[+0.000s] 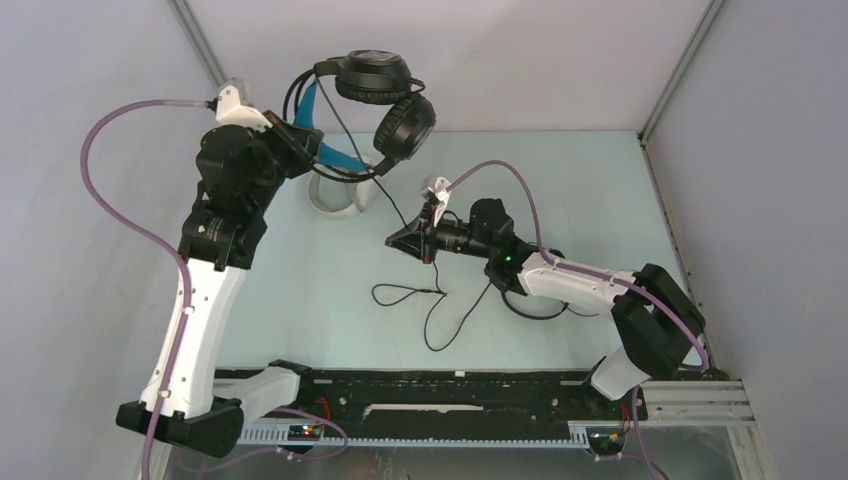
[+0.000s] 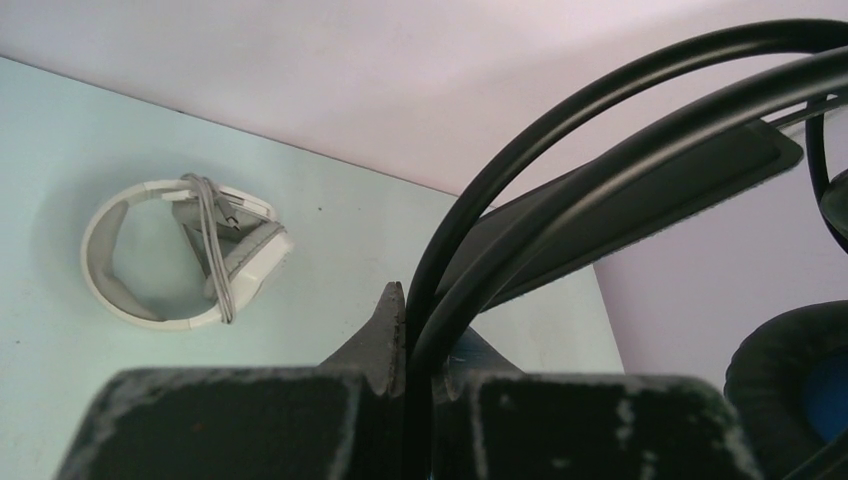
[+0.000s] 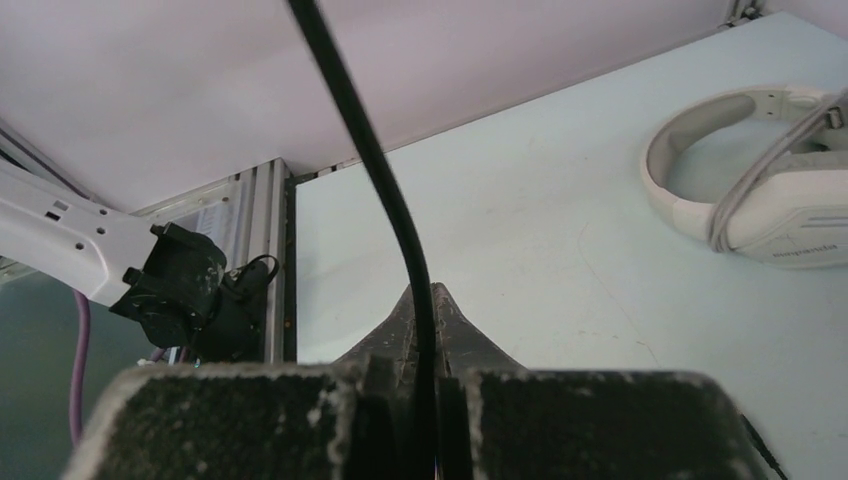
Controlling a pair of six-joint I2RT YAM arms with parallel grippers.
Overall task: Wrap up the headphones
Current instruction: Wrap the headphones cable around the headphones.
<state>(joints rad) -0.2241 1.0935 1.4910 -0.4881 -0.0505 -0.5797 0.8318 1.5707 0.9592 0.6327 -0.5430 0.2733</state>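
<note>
Black thin cable (image 1: 431, 346) pinched, padded black over-head headphones with blue lining (image 1: 405, 125) aloft: winding comes next, we judge.
Top view: left gripper (image 1: 303, 135) clamps the band above the pale table (image 1: 300, 300); right gripper (image 1: 400, 240) is shut on the cable, slack trailing, so we'd draw it taut before circling; a slim black headset (image 1: 535, 308) by the right arm could snag. Left wrist: jaws closed on the band; a white-grey headset (image 2: 250, 255), cord wound, lies below. Right wrist: cable runs between closed jaws.

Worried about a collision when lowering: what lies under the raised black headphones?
The white headphones lie on the table beneath the black headphones, a grey cable wound over them. In the top view the black band hides their far part.
</note>
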